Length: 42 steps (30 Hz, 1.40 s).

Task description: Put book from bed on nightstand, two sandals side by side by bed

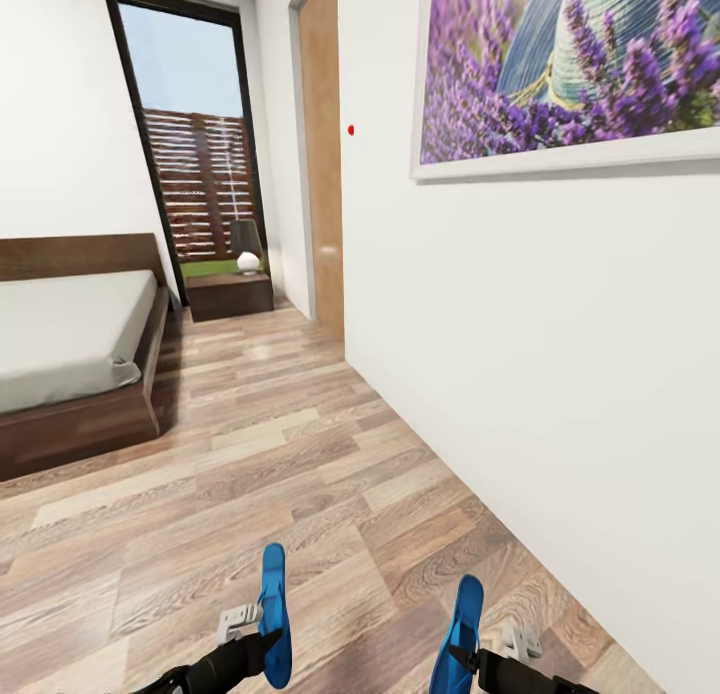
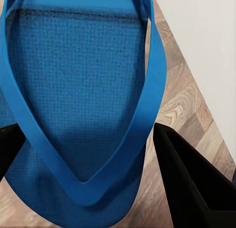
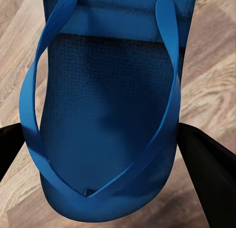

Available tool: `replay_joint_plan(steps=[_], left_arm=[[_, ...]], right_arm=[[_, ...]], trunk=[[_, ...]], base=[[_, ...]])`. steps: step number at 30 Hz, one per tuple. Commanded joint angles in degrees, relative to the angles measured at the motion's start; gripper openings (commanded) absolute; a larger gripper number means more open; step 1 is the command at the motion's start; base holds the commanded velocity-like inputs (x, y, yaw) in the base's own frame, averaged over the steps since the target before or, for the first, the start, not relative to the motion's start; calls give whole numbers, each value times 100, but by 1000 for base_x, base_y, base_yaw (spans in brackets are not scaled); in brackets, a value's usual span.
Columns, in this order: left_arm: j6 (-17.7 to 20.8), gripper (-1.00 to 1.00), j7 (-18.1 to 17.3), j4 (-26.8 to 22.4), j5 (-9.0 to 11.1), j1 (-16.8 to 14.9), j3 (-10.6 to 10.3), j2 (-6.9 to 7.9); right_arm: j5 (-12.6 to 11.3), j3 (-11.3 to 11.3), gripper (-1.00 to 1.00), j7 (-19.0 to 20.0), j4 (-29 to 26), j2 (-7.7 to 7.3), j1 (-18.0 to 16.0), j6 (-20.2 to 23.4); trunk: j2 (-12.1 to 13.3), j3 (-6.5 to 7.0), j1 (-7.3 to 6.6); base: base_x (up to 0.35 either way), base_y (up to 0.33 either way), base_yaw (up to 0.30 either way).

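Note:
Low in the head view, my left gripper (image 1: 263, 637) is shut on a bright blue sandal (image 1: 275, 614), which it holds on edge above the wood floor. My right gripper (image 1: 466, 658) is shut on the other sandal (image 1: 458, 629), also held on edge. In the left wrist view the sandal (image 2: 78, 100) sits between the black fingers (image 2: 189, 188). The right wrist view shows its sandal (image 3: 108, 114) and toe strap between the fingers (image 3: 204, 164). The bed (image 1: 70, 339) lies at the left. A dark nightstand (image 1: 230, 294) stands beyond it by the window. The book is out of view.
A white wall (image 1: 520, 354) with a lavender picture (image 1: 570, 64) runs close along my right. A brown door (image 1: 322, 154) is further along it. A lamp (image 1: 247, 246) stands on the nightstand before a tall window (image 1: 195, 144). Wood-plank floor (image 1: 280, 454) stretches between bed and wall.

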Motion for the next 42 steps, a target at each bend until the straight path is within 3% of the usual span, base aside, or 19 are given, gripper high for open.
replay_joint_plan(steps=[1, 42], left_arm=[[-15, -100, -19, 8, 41, -4, -21, 3], [-15, -100, -14, 8, 41, -6, -21, 3]], right_arm=[[-46, -6, -100, 18, -4, -1, -2, 49], [-45, -7, -100, 26, -4, -1, -2, 49]], trunk=[[-2, -15, -1], [-2, -384, -1]], base=[[0, 0, 0], [0, 0, 0]])
